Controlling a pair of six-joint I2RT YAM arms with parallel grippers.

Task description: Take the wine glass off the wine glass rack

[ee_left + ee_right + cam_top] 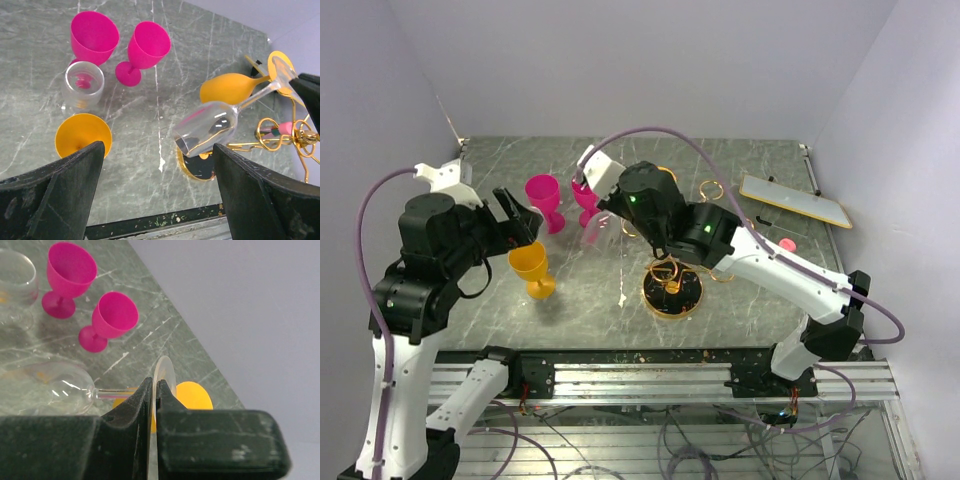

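A clear wine glass point(207, 129) lies horizontal in the air, its bowl to the left of and behind the dark gold-rimmed base point(197, 169) of the gold wire wine glass rack point(672, 285). My right gripper point(155, 385) is shut on the glass's round foot point(165, 371); the stem and bowl point(60, 386) stick out to its left. An orange glass point(229, 89) hangs on the rack just behind. My left gripper point(159, 147) is open and empty, above the table to the left of the rack, also seen in the top view point(525, 222).
Two pink goblets point(95, 36) point(148, 44), a clear glass point(82, 89) and an orange goblet point(532, 268) stand on the grey marble table left of the rack. A white board point(795, 200) lies at the back right. The table's front edge point(150, 222) is near.
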